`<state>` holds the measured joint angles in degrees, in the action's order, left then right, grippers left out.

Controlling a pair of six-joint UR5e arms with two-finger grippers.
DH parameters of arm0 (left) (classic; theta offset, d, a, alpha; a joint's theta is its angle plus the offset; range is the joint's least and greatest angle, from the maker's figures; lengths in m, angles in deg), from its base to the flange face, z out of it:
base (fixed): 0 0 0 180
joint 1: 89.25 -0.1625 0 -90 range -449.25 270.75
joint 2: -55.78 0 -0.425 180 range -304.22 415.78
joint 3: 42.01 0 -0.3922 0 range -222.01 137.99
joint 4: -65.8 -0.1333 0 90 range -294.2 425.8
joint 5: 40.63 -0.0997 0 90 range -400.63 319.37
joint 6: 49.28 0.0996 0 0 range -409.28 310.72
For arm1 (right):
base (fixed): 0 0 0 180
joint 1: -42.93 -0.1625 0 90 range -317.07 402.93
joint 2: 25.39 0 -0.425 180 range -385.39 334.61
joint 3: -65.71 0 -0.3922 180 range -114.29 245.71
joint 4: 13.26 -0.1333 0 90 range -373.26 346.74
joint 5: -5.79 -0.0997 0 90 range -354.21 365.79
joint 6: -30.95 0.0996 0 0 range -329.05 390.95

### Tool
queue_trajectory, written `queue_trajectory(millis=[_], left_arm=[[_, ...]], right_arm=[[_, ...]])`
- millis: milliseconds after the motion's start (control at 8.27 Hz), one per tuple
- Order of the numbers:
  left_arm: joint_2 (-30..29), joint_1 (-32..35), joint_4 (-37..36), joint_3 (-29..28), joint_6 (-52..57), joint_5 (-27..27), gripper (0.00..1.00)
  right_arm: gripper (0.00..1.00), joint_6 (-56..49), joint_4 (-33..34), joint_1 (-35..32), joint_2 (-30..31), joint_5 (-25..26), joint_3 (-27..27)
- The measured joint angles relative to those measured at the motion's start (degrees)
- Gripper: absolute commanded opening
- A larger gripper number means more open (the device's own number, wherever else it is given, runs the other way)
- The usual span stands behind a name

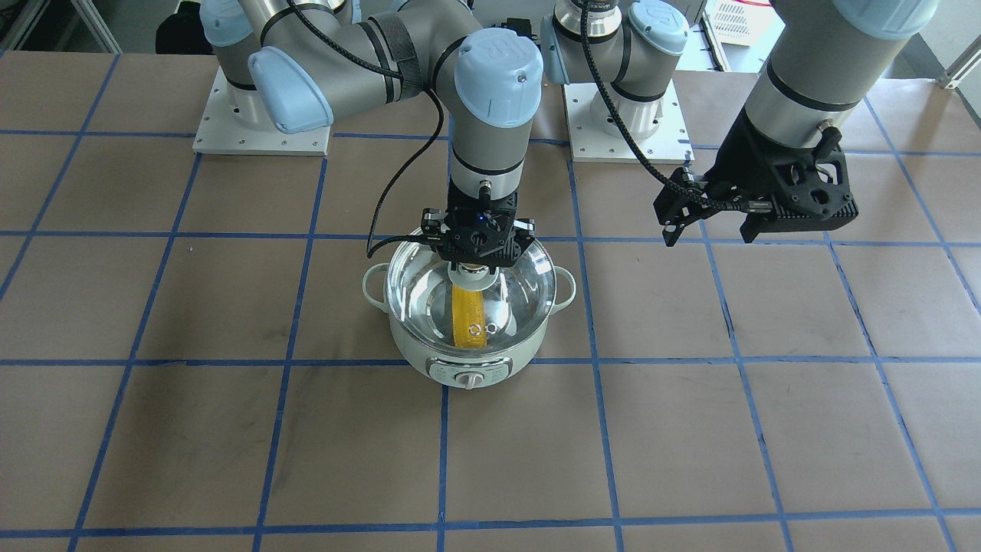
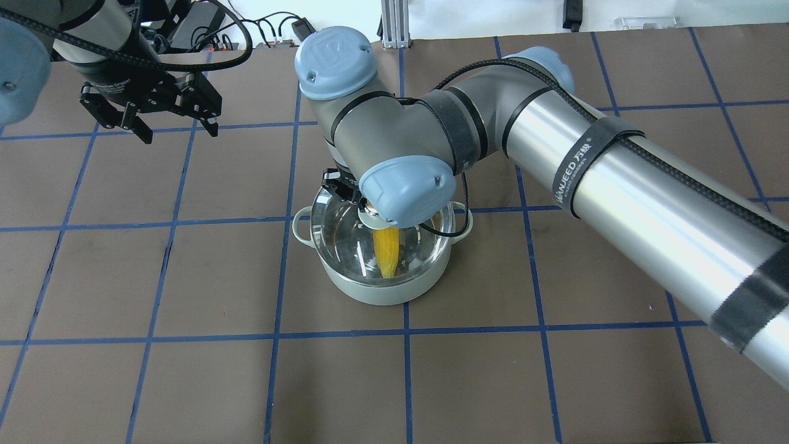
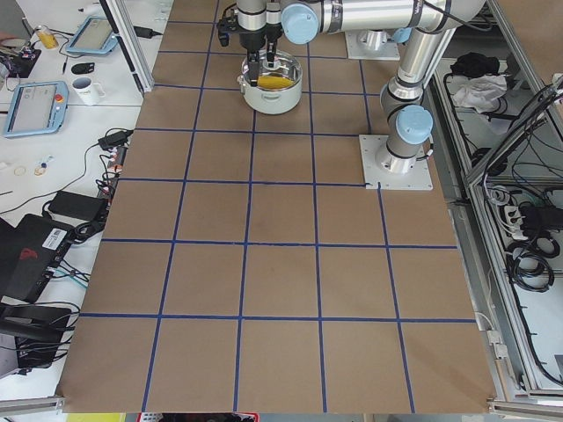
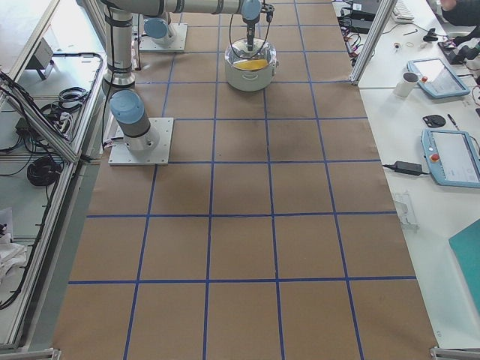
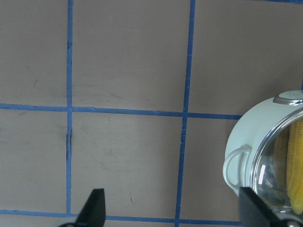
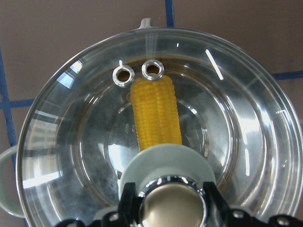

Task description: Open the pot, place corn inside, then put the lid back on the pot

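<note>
While our right gripper (image 1: 477,264) pinches the knob (image 6: 173,205) of the lid (image 6: 236,118) over the pot (image 1: 410,341) with the corn (image 6: 156,113) lying inside, we should check the rim sits level all round before letting go

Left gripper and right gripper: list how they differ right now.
The left gripper is open and empty; the right gripper clasps the knob of the lid. The left gripper hangs over bare table, beside the pot; the right gripper is centred over the pot. Both point downward.
</note>
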<state>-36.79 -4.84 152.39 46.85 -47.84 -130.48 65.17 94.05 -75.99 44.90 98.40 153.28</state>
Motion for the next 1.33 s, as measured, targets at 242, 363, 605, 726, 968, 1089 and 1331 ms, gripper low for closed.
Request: queue_trajectory(millis=[242, 363, 605, 726, 968, 1089, 1331], left_arm=[[0.1, 0.0, 0.0, 0.0, -0.1, 0.1, 1.0], [0.1, 0.0, 0.0, -0.1, 0.0, -0.2, 1.0], [0.2, 0.0, 0.0, -0.1, 0.4, -0.5, 1.0], [0.2, 0.0, 0.0, -0.1, 0.5, -0.4, 1.0], [0.2, 0.0, 0.0, -0.2, 0.5, -0.5, 1.0], [0.2, 0.0, 0.0, -0.2, 0.5, -0.3, 1.0], [0.2, 0.0, 0.0, -0.1, 0.5, 0.0, 1.0]], right_arm=[[0.17, 0.0, 0.1, 0.0, 0.0, 0.0, 0.4], [0.94, 0.0, 0.1, 0.0, 0.0, 0.0, 0.4], [1.0, -0.1, 0.2, 0.0, 0.0, 0.1, 0.5], [1.0, -0.1, 0.1, 0.0, 0.1, 0.4, 0.5], [1.0, -0.5, -0.2, 0.1, 2.4, 0.7, 0.5], [1.0, -0.9, -0.6, 0.6, 4.7, 0.7, 0.4], [1.0, -2.6, -3.2, 3.9, 10.9, 0.8, 0.4]])
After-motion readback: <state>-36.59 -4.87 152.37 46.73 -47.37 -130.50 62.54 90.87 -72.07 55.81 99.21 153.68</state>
